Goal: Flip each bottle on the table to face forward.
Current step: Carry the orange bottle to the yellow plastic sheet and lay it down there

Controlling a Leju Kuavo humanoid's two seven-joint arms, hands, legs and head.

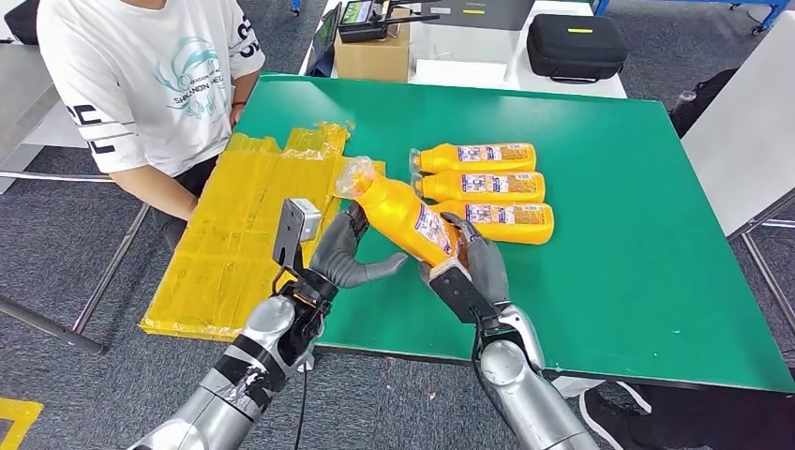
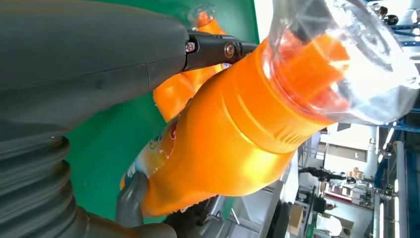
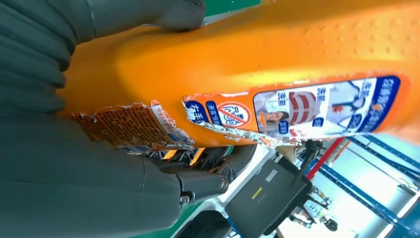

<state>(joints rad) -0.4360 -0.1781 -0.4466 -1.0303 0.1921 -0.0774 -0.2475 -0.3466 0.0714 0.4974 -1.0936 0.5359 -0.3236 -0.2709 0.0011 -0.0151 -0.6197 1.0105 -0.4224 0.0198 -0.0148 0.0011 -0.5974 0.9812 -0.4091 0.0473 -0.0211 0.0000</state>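
Note:
An orange bottle (image 1: 408,217) with a clear cap hangs tilted over the near part of the green table (image 1: 637,272), cap up and to the left. My right hand (image 1: 473,272) grips its base. My left hand (image 1: 349,255) is open beside its upper part, thumb beneath. In the left wrist view the bottle (image 2: 233,139) lies between my left hand's (image 2: 74,64) dark finger and thumb. In the right wrist view the bottle (image 3: 257,54) shows a torn label, with my right hand (image 3: 74,173) wrapped around it. Three more orange bottles (image 1: 480,187) lie side by side on the table, labels up, caps left.
Yellow plastic sheeting (image 1: 244,225) covers the table's left part. A person in a white T-shirt (image 1: 150,75) sits at the far left corner. Behind the table, a cardboard box (image 1: 372,52) and a black case (image 1: 575,45) rest on a white surface.

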